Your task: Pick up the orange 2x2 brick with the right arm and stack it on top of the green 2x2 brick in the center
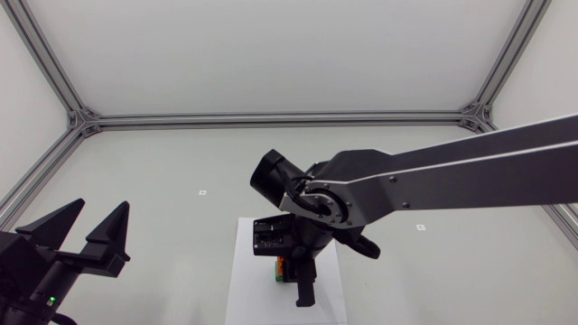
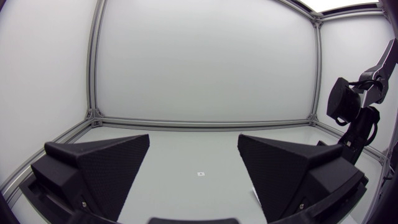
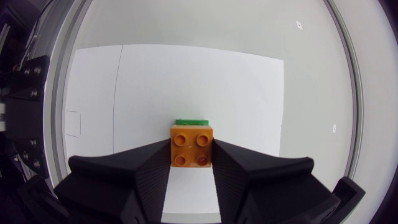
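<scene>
**Orange brick clamped over the green one at the white sheet**

Head view: the right arm point(image 1: 470, 171) comes in from the worktop's point(image 1: 181, 162) right edge and reaches to the middle. There the right gripper point(image 1: 291, 276) points down over a white sheet point(image 1: 248, 289), which lies midway between the side edges, close to the edge on the arms' side. Only a sliver of the orange brick point(image 1: 282, 265) shows beside the black fingers, with a bit of the green brick point(image 1: 281, 275) touching it; the gripper hides the rest. The left gripper point(image 1: 99, 212) sits near the worktop's left corner on the arms' side, well apart from the sheet, its two wedge fingers spread wide with nothing between them.

Left wrist view: the left gripper point(image 2: 194, 149) has its fingers wide apart over bare worktop. The right arm point(image 2: 354, 118) stands far off toward the right edge, bent downward.

Right wrist view: the right gripper point(image 3: 191, 149) is clamped on the orange brick point(image 3: 191, 144), one finger pressed to each of two opposite sides, four studs facing the camera. A narrow strip of the green brick point(image 3: 191, 122) shows just ahead of the orange one, which covers the rest of it. Whether the two are pressed fully together cannot be told. Both are over the white sheet point(image 3: 186, 74).
</scene>
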Robot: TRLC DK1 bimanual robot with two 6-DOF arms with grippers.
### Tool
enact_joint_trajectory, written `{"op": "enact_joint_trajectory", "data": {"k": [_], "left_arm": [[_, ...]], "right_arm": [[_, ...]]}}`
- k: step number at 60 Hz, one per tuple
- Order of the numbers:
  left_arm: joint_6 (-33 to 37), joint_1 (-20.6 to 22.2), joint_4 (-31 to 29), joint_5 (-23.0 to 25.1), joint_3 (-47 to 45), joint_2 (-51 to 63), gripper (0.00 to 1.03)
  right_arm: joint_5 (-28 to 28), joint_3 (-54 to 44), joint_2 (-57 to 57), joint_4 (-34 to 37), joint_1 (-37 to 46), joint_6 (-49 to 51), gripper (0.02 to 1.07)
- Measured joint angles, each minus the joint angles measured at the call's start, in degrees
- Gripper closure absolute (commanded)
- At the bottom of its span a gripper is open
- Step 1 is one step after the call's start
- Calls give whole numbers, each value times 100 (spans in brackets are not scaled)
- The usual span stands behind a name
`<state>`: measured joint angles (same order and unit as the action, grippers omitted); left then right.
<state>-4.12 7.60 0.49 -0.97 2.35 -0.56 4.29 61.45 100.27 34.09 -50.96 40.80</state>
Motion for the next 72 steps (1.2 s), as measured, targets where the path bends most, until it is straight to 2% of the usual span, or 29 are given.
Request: {"op": "enact_joint_trajectory", "data": {"k": [72], "left_arm": [[0, 0, -2, 0, 0, 0, 4]], "right_arm": [[-136, 378, 306, 385, -76, 42, 81]]}}
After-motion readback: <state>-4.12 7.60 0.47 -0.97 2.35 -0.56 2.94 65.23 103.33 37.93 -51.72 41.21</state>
